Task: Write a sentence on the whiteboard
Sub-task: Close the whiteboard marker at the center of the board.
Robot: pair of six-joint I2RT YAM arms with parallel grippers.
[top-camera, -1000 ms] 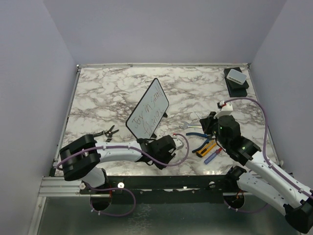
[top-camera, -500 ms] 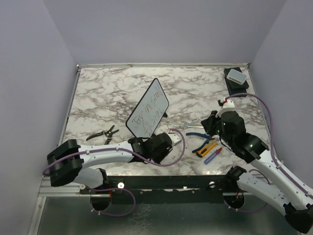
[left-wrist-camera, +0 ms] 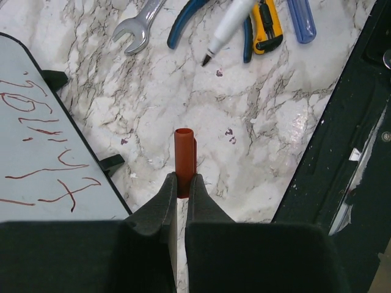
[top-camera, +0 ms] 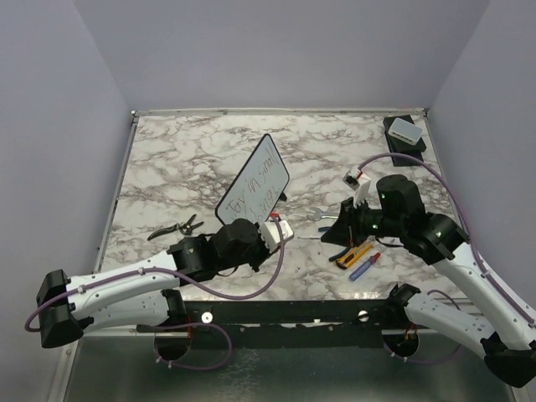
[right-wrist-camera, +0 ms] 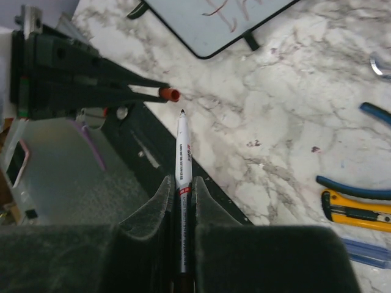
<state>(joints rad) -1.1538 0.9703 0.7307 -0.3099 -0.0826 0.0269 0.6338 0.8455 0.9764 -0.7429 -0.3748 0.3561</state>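
Nearest the bases, the left gripper point(left-wrist-camera: 181, 183) is clamped on the closed end of a red cap point(left-wrist-camera: 184, 149), whose open mouth points away from the jaws. The right gripper point(right-wrist-camera: 182, 183) is closed on a white marker point(right-wrist-camera: 183, 146) with its bare tip forward. The tip is near the cap's mouth but apart from it, and the two are not yet lined up.

Beyond them, a wrench point(left-wrist-camera: 139, 27), pliers point(left-wrist-camera: 189, 18) and a yellow knife point(left-wrist-camera: 267, 30) lie loose on the marble table point(top-camera: 184, 159).

Farther back, the whiteboard point(top-camera: 254, 186) stands tilted on its feet, clear of both arms. It bears the sentence point(top-camera: 256, 191) in two lines.

Judgement: the writing appears complete, and the step in hand is recapping. The next move calls for bringing the tip square to the cap's bore, then pressing the two together without either grip slipping.
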